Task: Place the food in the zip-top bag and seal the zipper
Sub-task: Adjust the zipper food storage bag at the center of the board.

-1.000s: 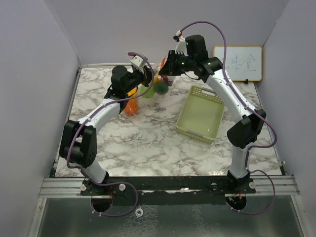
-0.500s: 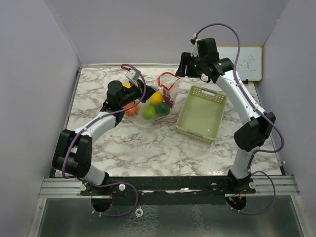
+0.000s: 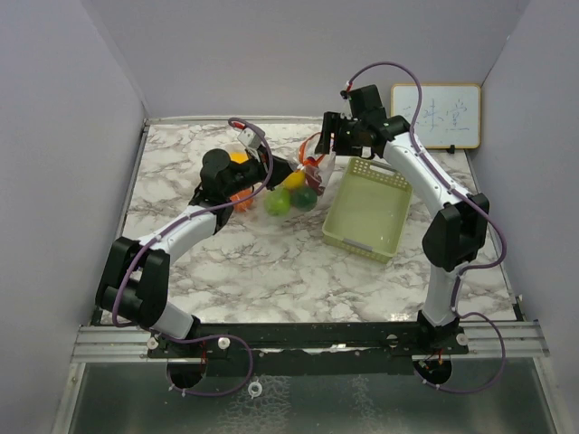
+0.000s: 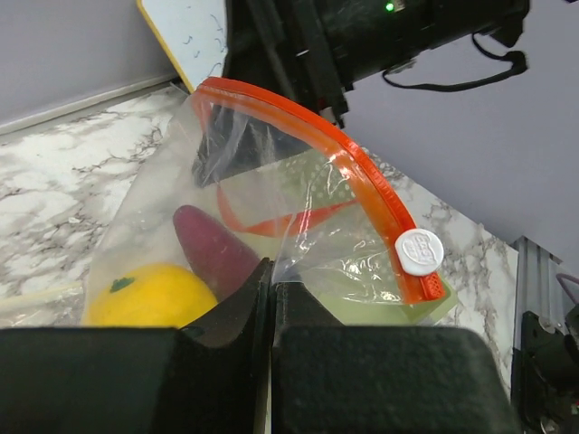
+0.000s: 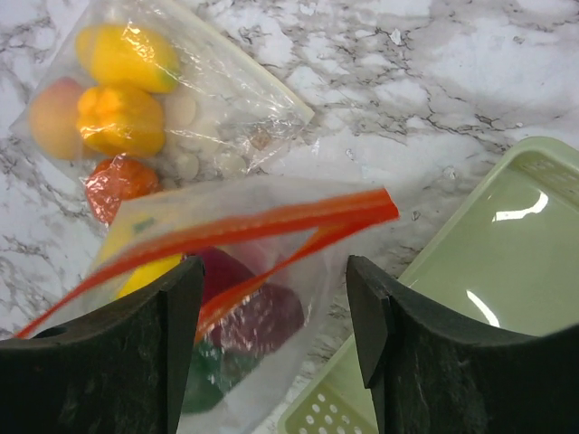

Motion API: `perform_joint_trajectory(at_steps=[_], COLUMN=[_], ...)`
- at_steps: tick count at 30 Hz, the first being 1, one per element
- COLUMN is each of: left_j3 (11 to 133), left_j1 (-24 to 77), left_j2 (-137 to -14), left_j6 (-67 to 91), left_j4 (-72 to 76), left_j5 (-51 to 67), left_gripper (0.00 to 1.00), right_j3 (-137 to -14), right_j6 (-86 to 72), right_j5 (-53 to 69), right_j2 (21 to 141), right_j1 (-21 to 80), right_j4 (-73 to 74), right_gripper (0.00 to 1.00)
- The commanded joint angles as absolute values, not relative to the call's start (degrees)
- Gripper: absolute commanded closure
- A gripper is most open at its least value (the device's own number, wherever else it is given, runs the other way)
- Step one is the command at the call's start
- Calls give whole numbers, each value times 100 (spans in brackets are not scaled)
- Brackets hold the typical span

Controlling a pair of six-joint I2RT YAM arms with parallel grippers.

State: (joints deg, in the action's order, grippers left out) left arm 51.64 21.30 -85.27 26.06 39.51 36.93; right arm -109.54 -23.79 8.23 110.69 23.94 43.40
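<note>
My left gripper is shut on the clear plastic of the zip-top bag, just under its orange-red zipper with the white slider. The food shows inside: a yellow fruit and a dark red piece. In the top view the left gripper holds the bag, with yellow, green and dark green pieces inside. My right gripper is open and empty, its fingers on either side of the gaping zipper; it also shows in the top view.
The pale green perforated basket stands right of the bag, its rim close under my right gripper. More clear plastic holding yellow and orange pieces lies on the marble beyond. A small whiteboard leans at the back right.
The right gripper left the bag's top, swung away to the right, then came back down over the mouth. The left gripper lowered the bag; its food now rests on the table.
</note>
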Motion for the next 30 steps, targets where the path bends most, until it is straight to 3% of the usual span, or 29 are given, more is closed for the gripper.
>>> perform_joint_trajectory(at_steps=[1,4,6,7,9,10,18,25,26,28,30], left_j3=[5344,5313,5298,5282,5230,5176,4514,4032,4060,4158,4282], left_j1=[2243,2258,2259,2259,2261,2259,2186,2101,2104,2101,2109], left_j2=[-8218,-8140,-8067,-8035,-7966,-7918,-7673,-7796,-7797,-7733,-7609], left_j6=[2653,2648,2618,2589,2498,2415,1350,1396,1470,1565,1605], left_j4=[4253,4226,4172,4123,3974,3886,2680,2831,2902,3044,3064], left_j5=[3910,3919,3926,3929,3906,3874,3150,2803,2857,3076,3262], left_gripper=[100,100,100,100,100,100,100,100,98,82,73], right_j3=[-10782,-10751,-10745,-10758,-10780,-10766,-10407,-9737,-9608,-9387,-9228], right_j6=[-2630,-2676,-2669,-2633,-2563,-2511,-1666,-1856,-1949,-2193,-2434], right_j5=[896,817,720,654,480,325,-1104,68,277,554,676], right_j2=[11174,11259,11318,11330,11286,11222,10225,9660,9636,9624,9636], right_j1=[2411,2414,2410,2416,2414,2410,2413,2413,2409,2415,2415], right_j4=[3837,3689,3624,3617,3650,3682,3615,3231,3192,3121,3051], right_gripper=[36,36,45,56,88,96,98,98,98,98,98])
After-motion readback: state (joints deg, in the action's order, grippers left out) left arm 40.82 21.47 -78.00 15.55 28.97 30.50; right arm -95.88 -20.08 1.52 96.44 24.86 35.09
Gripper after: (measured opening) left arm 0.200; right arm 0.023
